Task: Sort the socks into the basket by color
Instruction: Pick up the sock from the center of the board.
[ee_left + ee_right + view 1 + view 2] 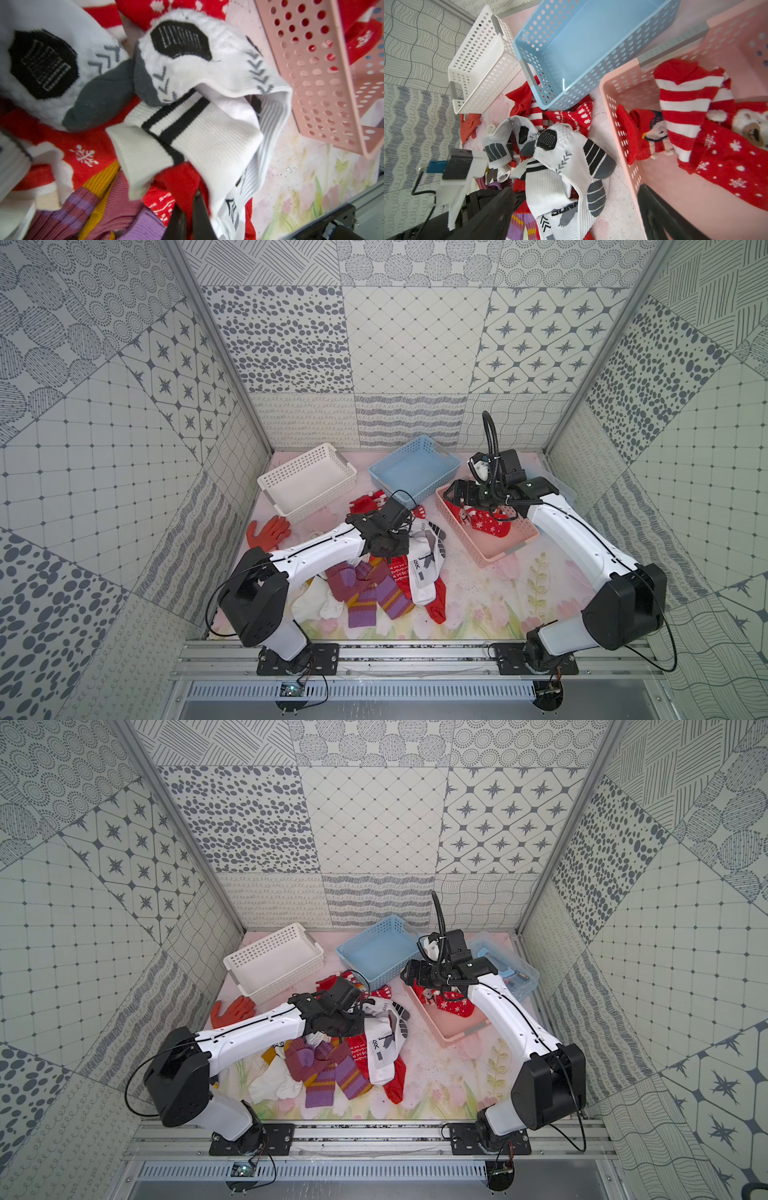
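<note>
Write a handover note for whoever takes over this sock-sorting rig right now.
Left tool: shut, down in the sock pile at red fabric; whether it has a hold cannot be told.
Right tool: open, nothing in it, over the pink basket.
Done: several red socks lie in the pink basket.
Left to do: the white basket and blue basket hold nothing. Red, white and purple socks are all mixed in the pile.
</note>
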### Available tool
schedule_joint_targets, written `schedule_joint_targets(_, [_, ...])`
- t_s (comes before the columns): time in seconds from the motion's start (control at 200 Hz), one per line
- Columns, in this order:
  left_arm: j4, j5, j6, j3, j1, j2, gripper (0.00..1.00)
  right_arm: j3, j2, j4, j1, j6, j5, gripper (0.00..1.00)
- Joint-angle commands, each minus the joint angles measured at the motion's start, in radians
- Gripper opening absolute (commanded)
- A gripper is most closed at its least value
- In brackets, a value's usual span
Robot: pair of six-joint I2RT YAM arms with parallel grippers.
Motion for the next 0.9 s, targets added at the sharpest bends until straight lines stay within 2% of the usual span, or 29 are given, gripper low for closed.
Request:
schedule_joint_targets(0.0, [-0.113,-0.042,0.054,0.042,-0.002,-0.083,0.00,-0.009,-0.039,0.032,0.019,0.016,-0.047,0.95])
schedule_joint_targets(0.18, [-0.171,-0.037,0.086,0.112,-0.001,-0.135,0.00,-0.034,-0.064,0.063,0.037,0.027,-0.103,0.95])
schedule_joint_targets(0.44, [-0.168,-0.006,0.098,0.188,0.009,-0.187,0.00,-0.088,-0.125,0.133,0.052,0.039,-0.206,0.95])
schedule_joint_targets(0.895, [-0.030,0.095,0.069,0.238,0.070,-0.221,0.00,-0.192,-0.228,0.290,0.122,0.053,-0.342,0.95])
